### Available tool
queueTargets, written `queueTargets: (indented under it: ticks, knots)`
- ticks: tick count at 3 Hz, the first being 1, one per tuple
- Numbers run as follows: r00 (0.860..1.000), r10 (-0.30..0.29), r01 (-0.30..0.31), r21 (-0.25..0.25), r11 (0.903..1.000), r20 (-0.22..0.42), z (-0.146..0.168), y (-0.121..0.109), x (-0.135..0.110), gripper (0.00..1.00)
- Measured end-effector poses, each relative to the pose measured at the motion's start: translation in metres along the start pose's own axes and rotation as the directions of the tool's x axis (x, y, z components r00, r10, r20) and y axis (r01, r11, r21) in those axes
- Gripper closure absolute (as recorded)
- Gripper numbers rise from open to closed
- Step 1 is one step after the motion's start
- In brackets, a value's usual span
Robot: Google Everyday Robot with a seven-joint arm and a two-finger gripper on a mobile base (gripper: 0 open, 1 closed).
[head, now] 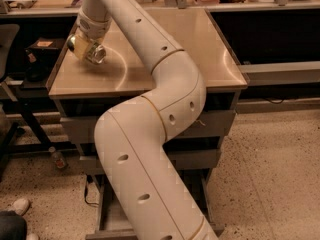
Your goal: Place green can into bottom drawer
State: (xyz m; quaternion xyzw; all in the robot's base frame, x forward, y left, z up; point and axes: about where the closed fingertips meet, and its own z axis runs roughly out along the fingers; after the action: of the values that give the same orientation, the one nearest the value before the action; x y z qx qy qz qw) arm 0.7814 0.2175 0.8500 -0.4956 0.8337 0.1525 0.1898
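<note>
Green can: you cannot make it out, nor tell whether the gripper (86, 49) has hold of anything. That gripper hangs low over the tan flat tabletop's (215, 59) left side. Below the white jointed arm (165, 99), the grey-brown bottom drawer (111, 219) stands pulled out.

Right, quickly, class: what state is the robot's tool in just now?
Tool: down by the left edge of the cabinet top; it is closed, but whether it is holding anything cannot be told.
</note>
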Motion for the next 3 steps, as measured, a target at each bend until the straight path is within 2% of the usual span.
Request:
queueTargets:
  ticks: [1, 2, 3]
  knots:
    - [1.000, 0.028, -0.028, 0.001, 0.9996, -0.002, -0.021, 0.007, 0.012, 1.00]
    - [0.998, 0.035, -0.036, -0.018, 0.9992, -0.042, -0.006, 0.013, 0.025, 1.00]
    - [0.998, 0.035, -0.036, -0.018, 0.9992, -0.042, -0.006, 0.013, 0.026, 1.00]
